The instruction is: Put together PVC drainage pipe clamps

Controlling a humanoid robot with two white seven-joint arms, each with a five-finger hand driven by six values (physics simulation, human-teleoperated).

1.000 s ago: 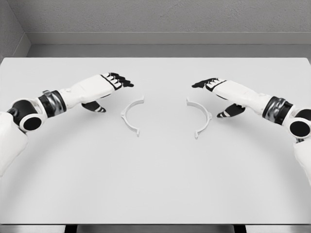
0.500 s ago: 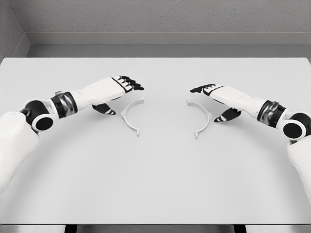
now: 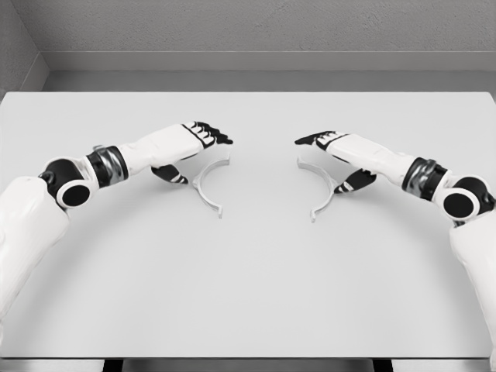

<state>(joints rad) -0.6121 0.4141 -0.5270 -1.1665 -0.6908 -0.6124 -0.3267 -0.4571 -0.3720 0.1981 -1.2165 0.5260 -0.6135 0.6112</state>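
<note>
On a pale grey table (image 3: 248, 294) before a grey wall (image 3: 256, 27), both released hands, left hand (image 3: 190, 143) and right hand (image 3: 337, 151), hover by two white clamp halves (image 3: 208, 186) (image 3: 324, 190).

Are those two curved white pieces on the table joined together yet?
Not joined. The left clamp half and right clamp half lie flat and apart, open sides facing each other, bare table between.
</note>
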